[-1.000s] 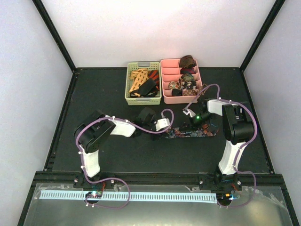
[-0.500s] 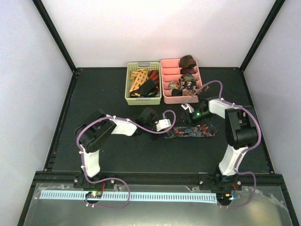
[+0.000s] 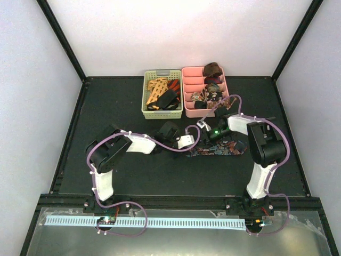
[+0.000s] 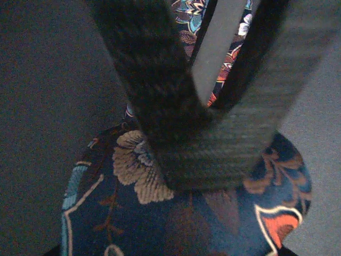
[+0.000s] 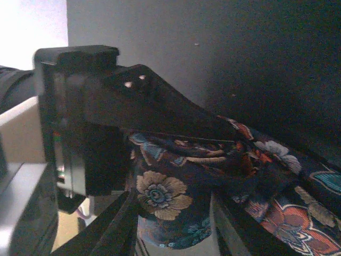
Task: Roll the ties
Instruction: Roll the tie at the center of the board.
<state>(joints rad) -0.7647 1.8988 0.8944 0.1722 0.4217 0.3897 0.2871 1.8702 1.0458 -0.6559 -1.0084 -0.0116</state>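
Observation:
The dark navy floral tie (image 3: pixel 216 150) lies across the mat between the arms, with one end wound into a small coil. My left gripper (image 3: pixel 187 143) is shut on that tie. In the left wrist view its fingers (image 4: pixel 160 106) meet in a V on the floral fabric (image 4: pixel 133 213). My right gripper (image 3: pixel 205 129) is next to the left one. In the right wrist view its fingers (image 5: pixel 114 229) stand on either side of the floral coil (image 5: pixel 160 194) and hold it. The left gripper's black body (image 5: pixel 106 106) fills the space just above the coil.
A pale green slatted basket (image 3: pixel 162 115) at the back holds an orange lattice tie (image 3: pixel 157 88), a black tie (image 3: pixel 166 98) and a red tie (image 3: pixel 174 84). Beside it, a pink divided tray (image 3: pixel 205 113) holds several coiled ties. Purple cables loop over both arms.
My right gripper has moved left along the tie until it sits close to the left gripper. The flat stretch of tie on the mat looks about as long as before. The left arm has barely moved.

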